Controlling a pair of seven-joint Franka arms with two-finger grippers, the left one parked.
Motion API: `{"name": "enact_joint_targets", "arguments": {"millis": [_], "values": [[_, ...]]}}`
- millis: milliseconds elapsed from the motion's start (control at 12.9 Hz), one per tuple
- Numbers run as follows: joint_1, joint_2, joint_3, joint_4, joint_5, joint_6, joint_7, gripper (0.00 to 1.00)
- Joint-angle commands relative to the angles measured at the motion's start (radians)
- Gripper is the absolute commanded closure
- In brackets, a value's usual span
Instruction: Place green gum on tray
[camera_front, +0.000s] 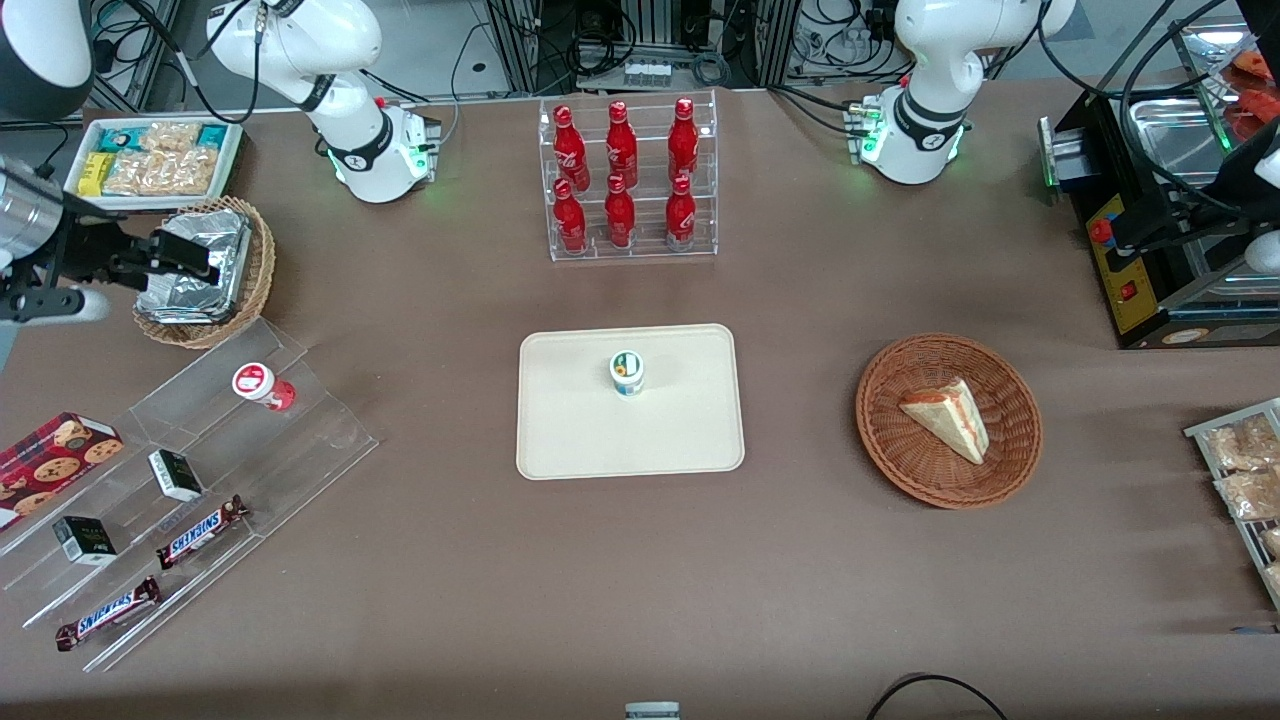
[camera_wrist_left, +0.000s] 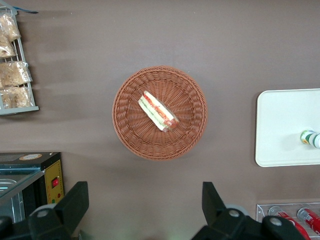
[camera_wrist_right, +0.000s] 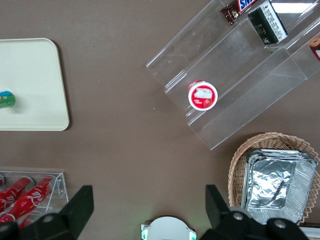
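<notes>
The green gum, a small white bottle with a green-blue label, stands upright on the cream tray at the middle of the table. It also shows in the right wrist view on the tray, and in the left wrist view. My gripper hangs high above the table between the foil tray in the wicker basket and the cola bottle rack, toward the working arm's end of the table and well away from the tray. In the right wrist view the gripper is open and empty, with bare table between its fingers.
A red-lidded bottle stands on a clear stepped stand with candy bars and small boxes. The foil tray's wicker basket and a white snack bin lie nearby. A cola bottle rack, a sandwich basket and a black oven also stand on the table.
</notes>
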Motion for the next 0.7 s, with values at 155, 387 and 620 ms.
{"name": "enact_joint_targets", "arguments": {"millis": [155,387,620], "values": [[0.011,-0.075,-0.029,-0.11,-0.062,0.079,-0.005,0.01],[0.009,-0.059,-0.043,-0.094,-0.065,0.079,-0.006,0.01],[0.009,0.0,-0.055,-0.022,-0.064,0.065,-0.005,0.01]]}}
